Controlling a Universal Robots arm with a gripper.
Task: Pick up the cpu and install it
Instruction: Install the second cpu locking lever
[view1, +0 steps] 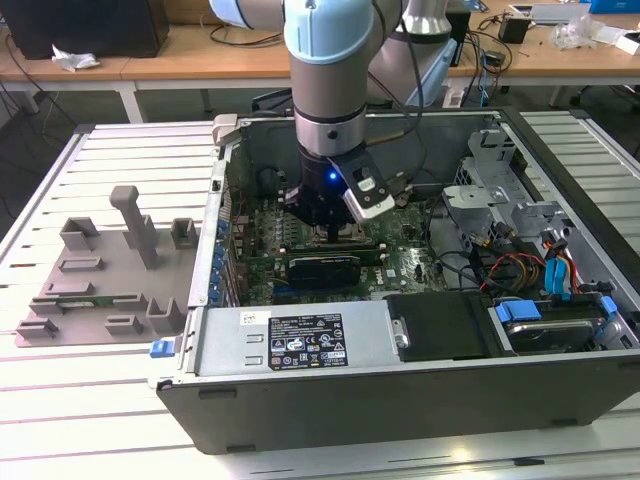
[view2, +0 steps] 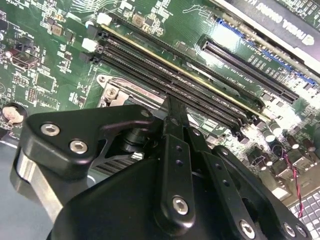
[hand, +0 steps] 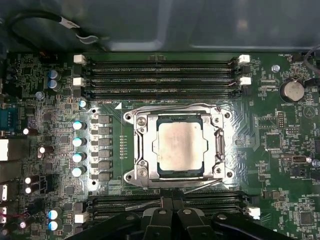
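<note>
The cpu (hand: 181, 147), a pale silvery square chip, lies flat in the metal socket frame (hand: 140, 150) on the green motherboard (hand: 50, 100). In the first wrist view the gripper (hand: 173, 201) stands just beside the socket's edge, its two black fingers pressed together with nothing between them. The second wrist view shows the same shut fingers (view2: 172, 115) pointing down at the board near the memory slots (view2: 200, 85). In the exterior view the gripper (view1: 330, 232) reaches down inside the open computer case (view1: 400, 390), over the middle of the motherboard.
A long black expansion card (view1: 325, 268) lies just in front of the gripper. Memory slots (hand: 160, 75) flank the socket on two sides. A drive bay and coloured cables (view1: 520, 265) fill the case's right. A grey moulded fixture tray (view1: 100, 290) sits on the table at the exterior view's left.
</note>
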